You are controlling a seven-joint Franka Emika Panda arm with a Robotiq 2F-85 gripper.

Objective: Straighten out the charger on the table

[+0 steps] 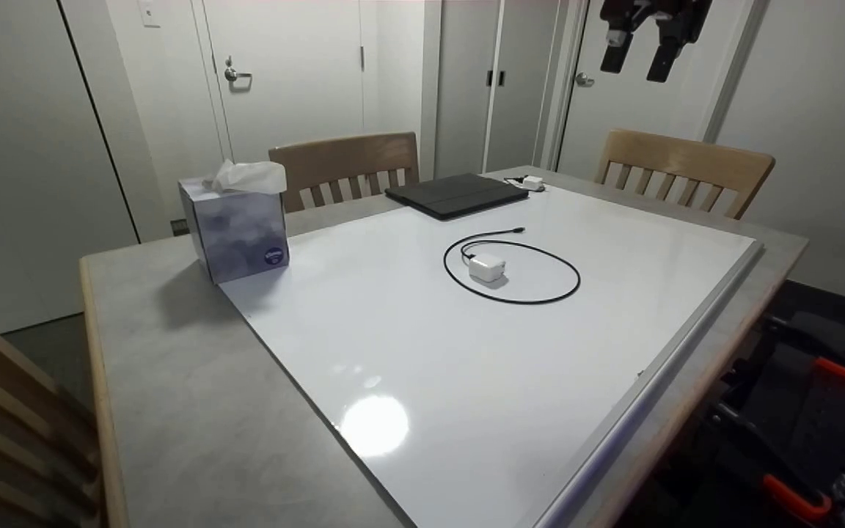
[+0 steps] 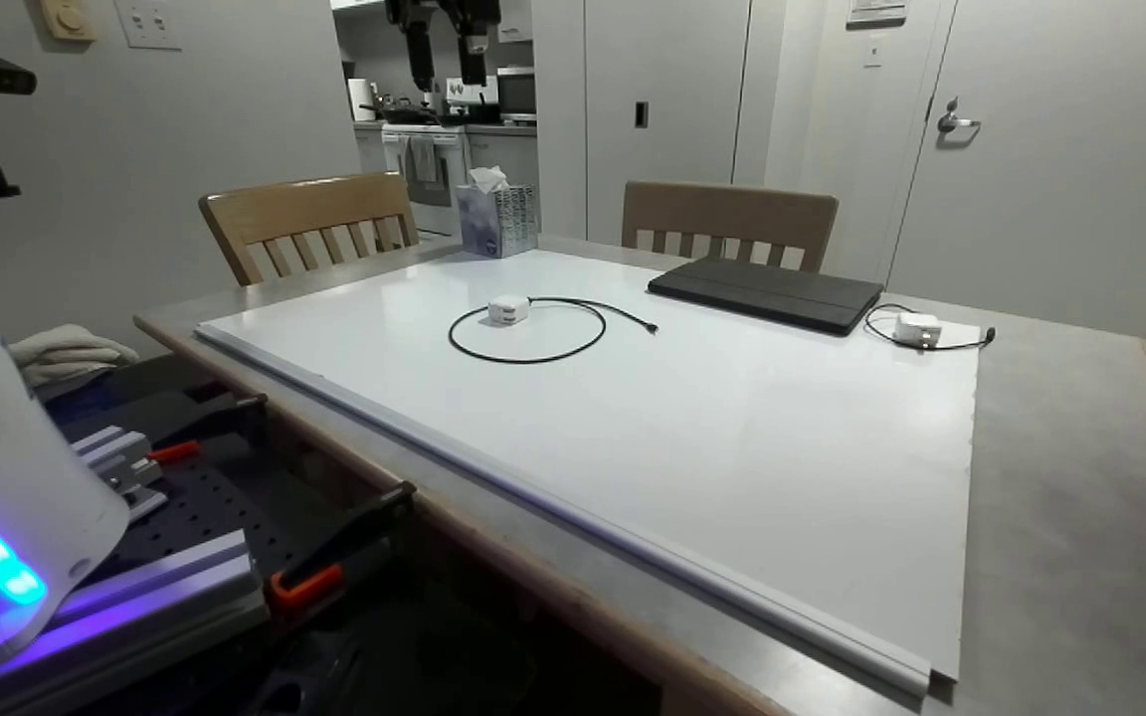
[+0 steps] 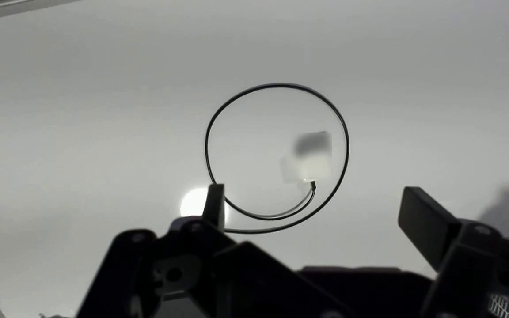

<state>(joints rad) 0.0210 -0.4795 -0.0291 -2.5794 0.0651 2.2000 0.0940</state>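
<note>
Charger (image 1: 487,268) lies looped well below the downward-pointing gripper (image 1: 636,72), jaws apart.

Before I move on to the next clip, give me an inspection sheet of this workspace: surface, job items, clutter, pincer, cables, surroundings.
Surface: table, grey-edged, with a glossy white top; bright glare spot.
Job items: charger on the white top, its white plug block inside the loop of its black cable.
Clutter: tissue box, flat dark slab, second white block with a dark cord.
Pincer: open, above the table, holding nothing.
Cables: charger's cable looped, not straightened; whether the dark cord is plugged in cannot be told.
Surroundings: wooden chairs, doors; stove in an exterior view.
</note>
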